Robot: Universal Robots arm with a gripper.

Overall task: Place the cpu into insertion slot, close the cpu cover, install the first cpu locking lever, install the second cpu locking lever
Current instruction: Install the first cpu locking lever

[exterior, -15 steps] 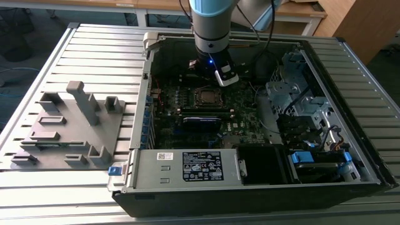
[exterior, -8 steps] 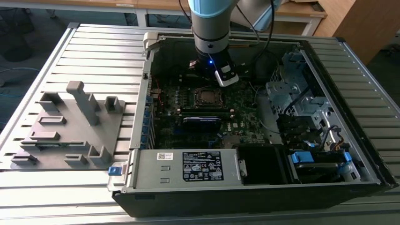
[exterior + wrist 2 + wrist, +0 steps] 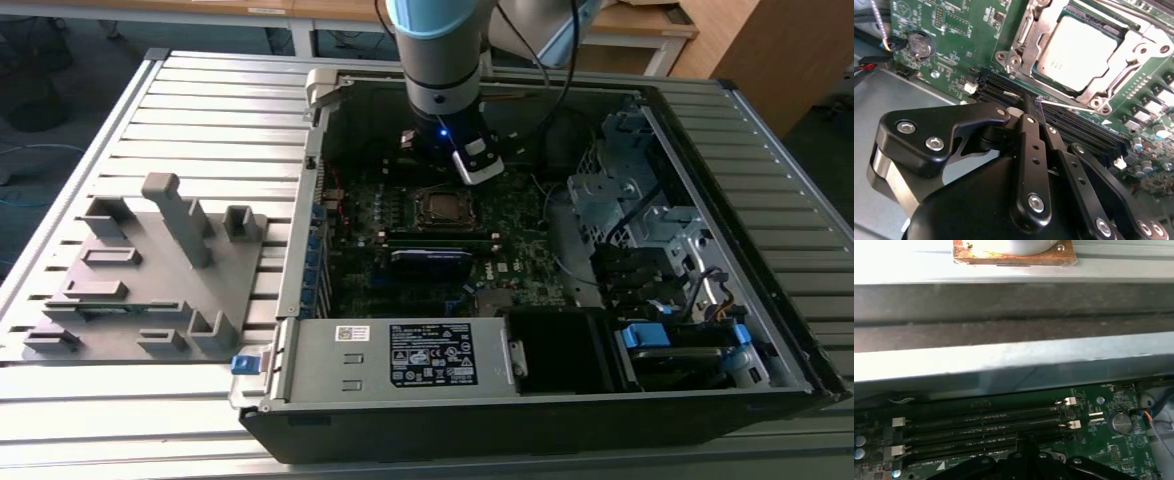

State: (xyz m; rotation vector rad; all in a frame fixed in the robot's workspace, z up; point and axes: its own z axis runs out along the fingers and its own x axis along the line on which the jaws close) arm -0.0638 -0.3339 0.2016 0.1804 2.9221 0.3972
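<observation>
Tool (image 3: 1035, 107) sits low inside the open computer case (image 3: 747, 120), fingers pressed together, nothing pinched between them. In the second wrist view the fingertips (image 3: 1028, 111) meet right over the black memory slots (image 3: 1089, 131), just short of the socket.

Cpu (image 3: 1078, 49) is already seated in the insertion slot (image 3: 1020, 31): dull silver top showing through the square window of the cpu cover (image 3: 1150, 41), which lies flat over it. So chip is in and cover looks down.

A thin silvery locking lever (image 3: 1074, 106) runs along the socket edge nearest the tool, its long axis parallel to the memory slots, its tip just beside the fingertips. Cannot tell if they touch. Whether it is latched is unclear too.

Key relation: the socket lies straight ahead of the fingertips, across the memory slots, with the lever between tool and chip.

In the exterior view the arm (image 3: 441, 60) comes down at the far side of the green board (image 3: 514, 250), socket (image 3: 442, 207) just in front of it. Grey fixture (image 3: 147, 270) rests on the slatted worktop (image 3: 80, 140), on the exterior view's left, well apart.
</observation>
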